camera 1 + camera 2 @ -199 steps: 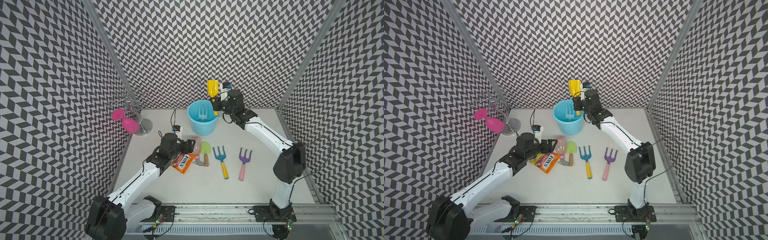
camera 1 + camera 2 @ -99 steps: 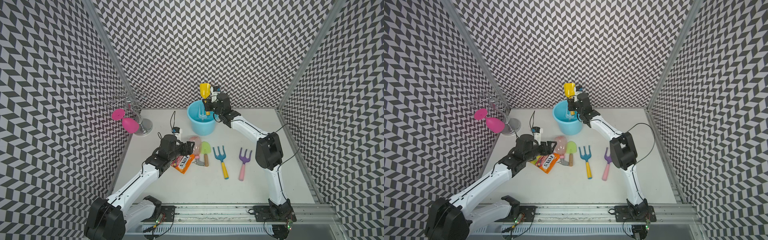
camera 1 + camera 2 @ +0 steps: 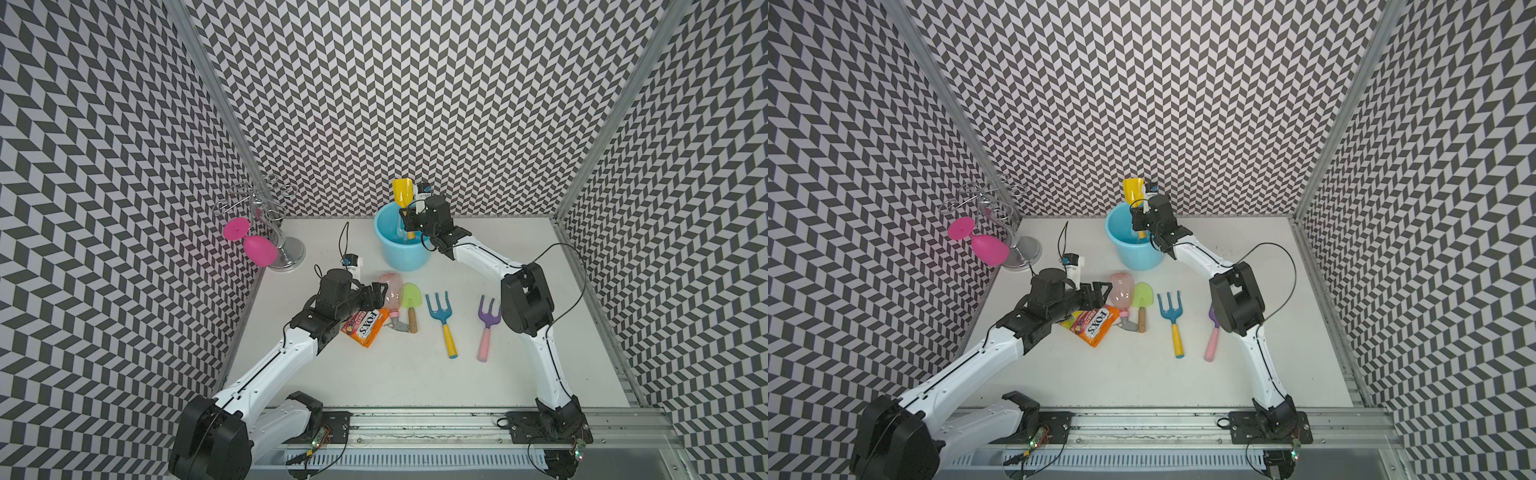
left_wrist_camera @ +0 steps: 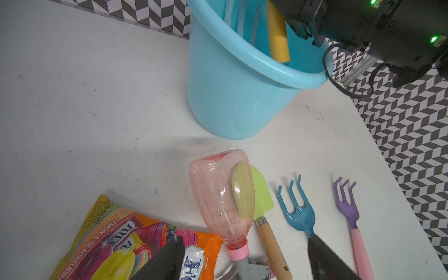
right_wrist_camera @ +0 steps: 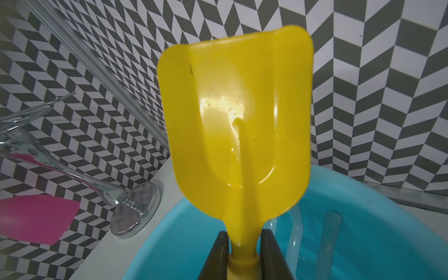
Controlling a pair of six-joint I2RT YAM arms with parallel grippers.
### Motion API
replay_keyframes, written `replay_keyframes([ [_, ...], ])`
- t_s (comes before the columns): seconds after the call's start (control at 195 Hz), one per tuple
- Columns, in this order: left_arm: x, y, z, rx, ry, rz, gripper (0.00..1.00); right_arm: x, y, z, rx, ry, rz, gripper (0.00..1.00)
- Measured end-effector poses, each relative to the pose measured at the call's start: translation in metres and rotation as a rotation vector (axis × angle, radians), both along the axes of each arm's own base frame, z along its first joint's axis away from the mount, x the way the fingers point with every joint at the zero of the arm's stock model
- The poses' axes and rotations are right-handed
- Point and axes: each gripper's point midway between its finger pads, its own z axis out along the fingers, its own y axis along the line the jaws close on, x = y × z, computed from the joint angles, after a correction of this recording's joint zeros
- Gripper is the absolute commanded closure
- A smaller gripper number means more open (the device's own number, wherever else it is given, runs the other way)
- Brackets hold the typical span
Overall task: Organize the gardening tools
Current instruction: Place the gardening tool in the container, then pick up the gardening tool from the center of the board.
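The left arm (image 3: pixel 270 365) and the right arm (image 3: pixel 548 365) share glossy white link shells dotted with small dark screws (image 3: pixel 987 344), joined by bulky matte black joint housings (image 3: pixel 525 299). A thin black cable (image 3: pixel 557 244) arcs beside the right arm. Another runs from the left wrist's small white camera module (image 3: pixel 353 262), which bears a blue mark. Two green lights (image 4: pixel 434 39) glow on the right wrist's black casing. The left gripper (image 4: pixel 246 238) and right gripper (image 5: pixel 243 234) have matte black, wedge-shaped fingers (image 5: pixel 271 254). Black base plates (image 3: pixel 544 430) are bolted to a silver rail (image 3: pixel 436 424).
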Motion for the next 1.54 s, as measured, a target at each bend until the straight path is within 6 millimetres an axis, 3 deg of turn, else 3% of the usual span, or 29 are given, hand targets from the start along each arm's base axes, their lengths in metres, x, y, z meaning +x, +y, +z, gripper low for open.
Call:
replay_keyframes([
  [0.271, 0.001, 0.002, 0.0, 0.0, 0.001, 0.006, 0.18, 0.002, 0.002, 0.015, 0.01, -0.031, -0.001, 0.63],
  [0.63, 0.0, 0.003, -0.003, -0.001, 0.007, 0.009, 0.18, 0.002, 0.001, 0.014, -0.015, -0.034, 0.002, 0.59],
  [0.866, 0.0, 0.002, -0.002, -0.005, 0.007, 0.003, 0.18, -0.02, -0.014, 0.011, -0.078, -0.003, -0.003, 0.45],
  [0.963, 0.0, -0.001, -0.003, -0.009, 0.01, -0.013, 0.2, -0.034, -0.025, 0.03, -0.087, -0.012, -0.01, 0.45],
  [1.157, 0.006, -0.014, -0.01, -0.021, 0.047, -0.064, 0.21, -0.063, -0.055, 0.086, -0.05, -0.06, -0.043, 0.45],
  [1.26, 0.005, -0.025, -0.012, -0.037, 0.053, -0.107, 0.21, -0.078, -0.076, 0.098, -0.032, -0.04, -0.067, 0.46],
  [1.362, 0.001, -0.043, -0.018, -0.034, 0.074, -0.163, 0.21, -0.096, -0.1, 0.085, -0.04, 0.024, -0.094, 0.46],
  [1.536, -0.007, -0.08, -0.027, -0.001, 0.095, -0.271, 0.22, -0.136, -0.135, 0.027, -0.111, 0.194, -0.134, 0.45],
])
